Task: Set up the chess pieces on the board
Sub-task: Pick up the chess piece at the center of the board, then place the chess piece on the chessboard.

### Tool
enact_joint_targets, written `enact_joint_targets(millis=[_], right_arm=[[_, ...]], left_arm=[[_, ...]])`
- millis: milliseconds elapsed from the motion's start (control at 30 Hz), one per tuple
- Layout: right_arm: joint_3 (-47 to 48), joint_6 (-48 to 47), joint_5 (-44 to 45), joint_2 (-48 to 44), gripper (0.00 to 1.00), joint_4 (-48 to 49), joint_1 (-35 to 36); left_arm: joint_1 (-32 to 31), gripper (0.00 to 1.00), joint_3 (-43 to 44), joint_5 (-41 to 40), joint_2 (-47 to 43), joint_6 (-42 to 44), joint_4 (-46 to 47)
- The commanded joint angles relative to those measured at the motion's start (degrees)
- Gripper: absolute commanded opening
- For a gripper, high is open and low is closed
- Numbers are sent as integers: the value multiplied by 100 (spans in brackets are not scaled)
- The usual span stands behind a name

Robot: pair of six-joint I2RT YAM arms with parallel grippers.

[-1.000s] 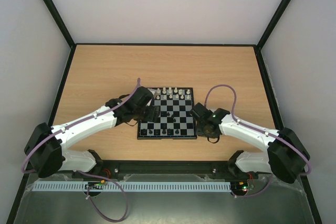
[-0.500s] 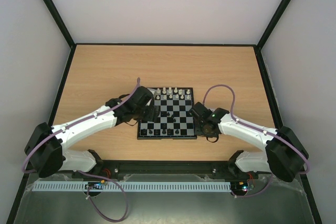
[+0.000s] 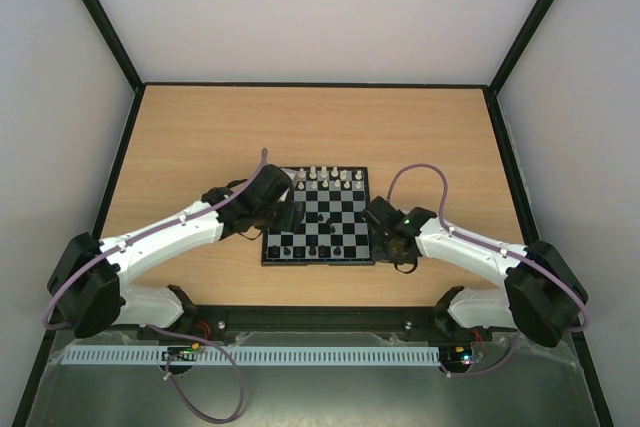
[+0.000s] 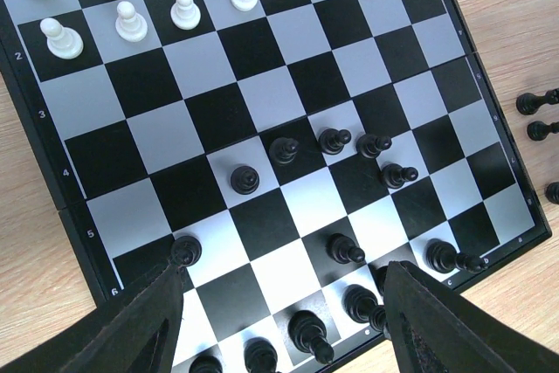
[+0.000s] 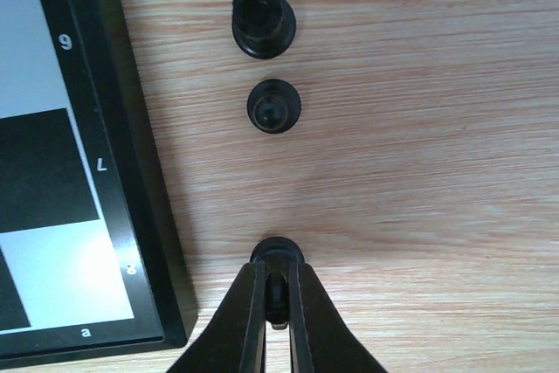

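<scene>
Black chess piece (image 5: 278, 253) on the bench (image 5: 419, 172), just beside the board (image 5: 148, 242), sits pinched in the right end effector (image 5: 277, 293); left end effector (image 4: 281, 277) hangs wide over the board.

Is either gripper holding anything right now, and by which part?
The right gripper is shut on a black chess piece standing on the table beside the board, pinching its upper part. The left gripper is open and holds nothing.

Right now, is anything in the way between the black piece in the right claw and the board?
Nothing visible. The right claw is shut on a black piece, and only bare table lies between it and the board's border. Two other black pieces stand beyond it, off that path.
</scene>
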Motion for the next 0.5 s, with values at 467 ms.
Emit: enact_joint_targets(millis=[467], right_arm=[[1695, -600, 32, 687, 1, -885, 664]], left_arm=[[57, 66, 99, -214, 17, -95, -101]])
